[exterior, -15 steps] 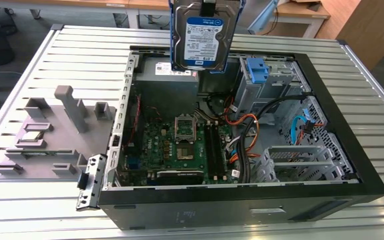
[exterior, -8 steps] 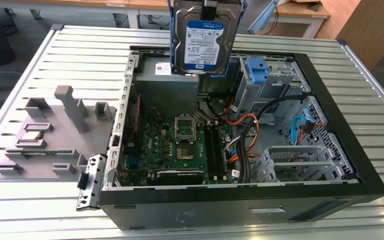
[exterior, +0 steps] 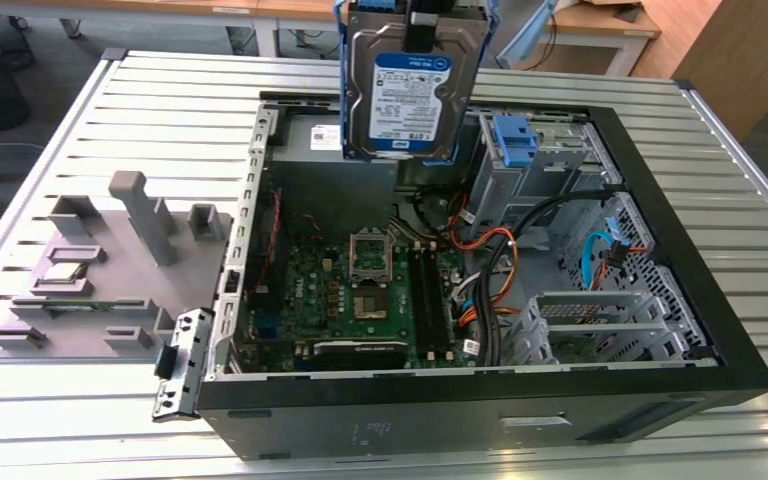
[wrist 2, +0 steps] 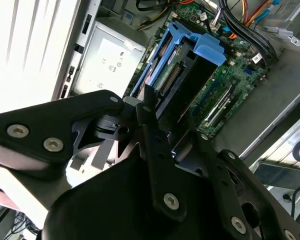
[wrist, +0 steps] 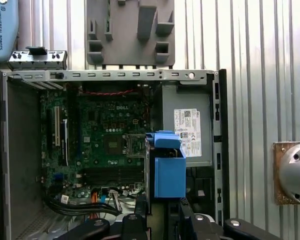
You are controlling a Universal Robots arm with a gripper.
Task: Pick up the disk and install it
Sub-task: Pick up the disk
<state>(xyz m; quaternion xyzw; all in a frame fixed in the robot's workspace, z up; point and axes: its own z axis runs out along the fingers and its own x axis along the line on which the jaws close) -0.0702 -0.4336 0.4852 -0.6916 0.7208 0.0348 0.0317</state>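
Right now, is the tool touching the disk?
Touching. In the second wrist view the tool clamps the disk at its near end; in the exterior view the disk hangs above the computer case.

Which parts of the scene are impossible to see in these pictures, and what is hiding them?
- Exterior view: the top of the disk is cut off by the picture's upper edge, and the disk hides part of the case behind it.
- Second wrist view: the gripper covers the disk's near end.
- First wrist view: the disk is edge-on, so its label cannot be seen.
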